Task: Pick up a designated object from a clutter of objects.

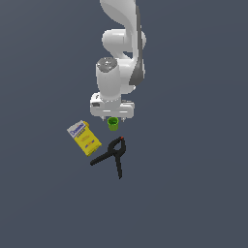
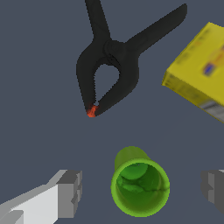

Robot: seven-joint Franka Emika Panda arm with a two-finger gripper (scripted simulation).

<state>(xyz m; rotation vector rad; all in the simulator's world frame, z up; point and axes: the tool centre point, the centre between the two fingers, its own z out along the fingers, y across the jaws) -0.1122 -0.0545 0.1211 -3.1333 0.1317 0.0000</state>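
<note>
Now claw point(image 2: 142, 189) open astride green cup point(image 2: 140, 187).

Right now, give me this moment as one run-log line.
phase: pre-grasp | hand: open, fingers either side of green cup | cup: upright, not gripped | black clamp, yellow box: apart from cup

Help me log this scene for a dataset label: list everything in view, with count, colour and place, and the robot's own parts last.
green cup: one, bright green, upright with its open mouth up, right under the arm's hand, between the two jaws.
yellow box: one, yellow with a blue-and-white label, lying flat, on the exterior view's left of the cup, apart from it.
black clamp: one, black with a red tip, lying flat with the tip pointing toward the cup, not touching it.
floor: one, dark grey, under all of it.
arm: one, white.
gripper: one, white with grey jaws, open, one jaw on each side of the cup.
</note>
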